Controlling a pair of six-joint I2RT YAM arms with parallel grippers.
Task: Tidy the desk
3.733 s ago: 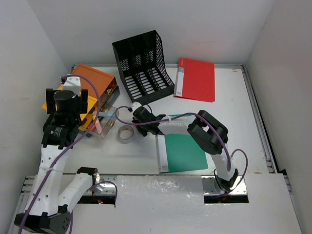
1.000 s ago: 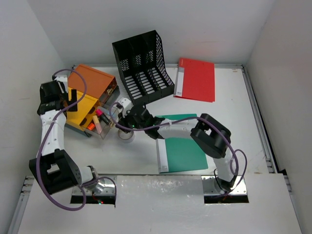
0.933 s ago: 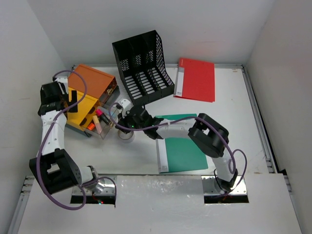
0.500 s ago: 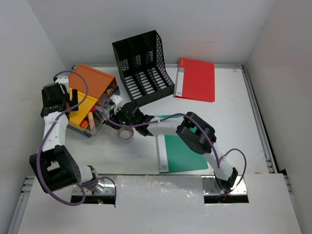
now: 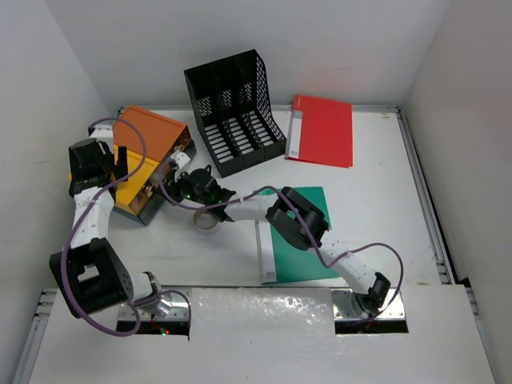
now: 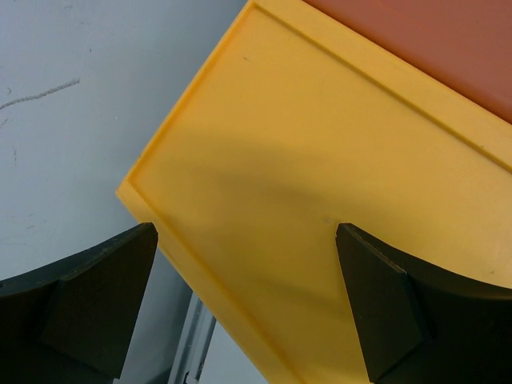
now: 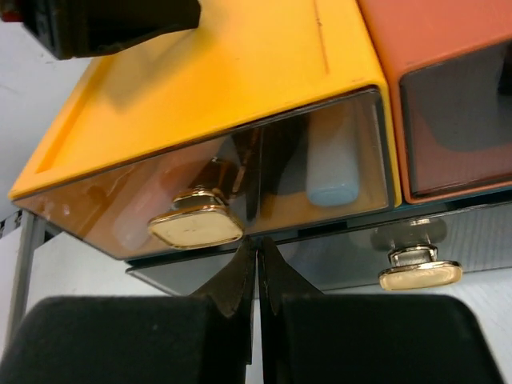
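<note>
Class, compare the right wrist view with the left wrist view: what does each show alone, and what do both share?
Right wrist only: the drawer fronts, two gold knobs, items inside, and the shut right gripper near one knob. Left wrist only: both fingers of the open left gripper framing a corner of the box, a pale surface beyond. Both: part of the left gripper, the yellow drawer box top and the orange box beside it.

cannot make out all that lies behind the tinted fronts of the drawer box (image 7: pixel 224 88), only a pale blue item and blurred shapes, nor whether the right gripper (image 7: pixel 258 250) touches it, and see the green folder (image 5: pixel 292 260) and tape roll (image 5: pixel 205 224) only partly under the right arm (image 5: pixel 248 210).
</note>
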